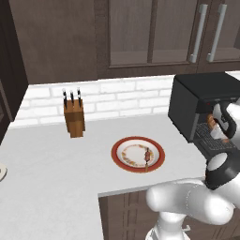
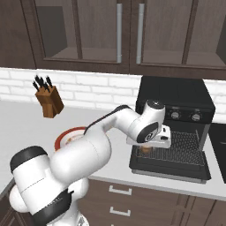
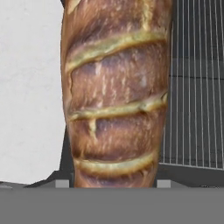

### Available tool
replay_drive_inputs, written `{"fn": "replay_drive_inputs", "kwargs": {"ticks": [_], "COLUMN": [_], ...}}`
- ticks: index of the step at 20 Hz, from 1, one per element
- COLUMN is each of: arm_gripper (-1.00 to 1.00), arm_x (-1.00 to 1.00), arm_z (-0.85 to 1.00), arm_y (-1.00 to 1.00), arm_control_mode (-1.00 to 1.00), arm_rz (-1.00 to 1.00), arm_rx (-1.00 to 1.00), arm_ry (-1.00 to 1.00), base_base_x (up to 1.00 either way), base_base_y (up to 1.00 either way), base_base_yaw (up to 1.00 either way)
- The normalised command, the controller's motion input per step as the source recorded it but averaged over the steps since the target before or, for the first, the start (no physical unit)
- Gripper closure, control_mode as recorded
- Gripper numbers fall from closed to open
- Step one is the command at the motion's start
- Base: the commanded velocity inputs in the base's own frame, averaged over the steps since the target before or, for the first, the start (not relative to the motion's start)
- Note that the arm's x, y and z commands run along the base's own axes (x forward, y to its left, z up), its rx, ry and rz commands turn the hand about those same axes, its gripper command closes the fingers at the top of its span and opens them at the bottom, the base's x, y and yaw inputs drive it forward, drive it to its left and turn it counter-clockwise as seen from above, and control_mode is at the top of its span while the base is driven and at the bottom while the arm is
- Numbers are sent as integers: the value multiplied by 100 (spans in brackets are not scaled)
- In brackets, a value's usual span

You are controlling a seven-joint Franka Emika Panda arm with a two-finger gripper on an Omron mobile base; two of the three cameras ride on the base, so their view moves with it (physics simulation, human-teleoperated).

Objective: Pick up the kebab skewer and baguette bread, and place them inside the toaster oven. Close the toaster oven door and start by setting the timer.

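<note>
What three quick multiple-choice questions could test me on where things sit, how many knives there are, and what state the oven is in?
1. Where is the kebab skewer?
A. On the red-rimmed plate
B. Inside the oven
C. Beside the knife block

2. How many knife handles stand in the knife block?
A. One
B. Three
C. More than three

3. How is the toaster oven door?
A. Shut
B. Folded down open
C. Missing

Answers: 1 A, the skewer lies on the plate. 2 C, more than three handles rise from the block. 3 B, the door lies flat before the toaster oven, rack visible, with the baguette bread held above it.
</note>
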Motion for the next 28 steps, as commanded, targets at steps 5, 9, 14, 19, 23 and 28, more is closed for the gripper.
{"fn": "replay_drive_inputs", "kwargs": {"ticks": [5,9,14,19,23,28], "arm_gripper": [100,100,100,100,100,100], "arm_x": [16,16,9,11,18,2], "arm_z": [-27,-24,-15,-11,-4,-5], "arm_y": [0,-1,-10,-13,-12,-5], "arm_control_mode": [-100,-100,-100,-100,-100,-100], "arm_rz": [0,0,0,0,0,0], "arm_rx": [0,1,2,1,2,2], "arm_ry": [0,0,0,0,0,0], "base_base_x": [0,0,0,0,0,0], "base_base_y": [0,0,0,0,0,0], "base_base_yaw": [0,0,0,0,0,0]}}
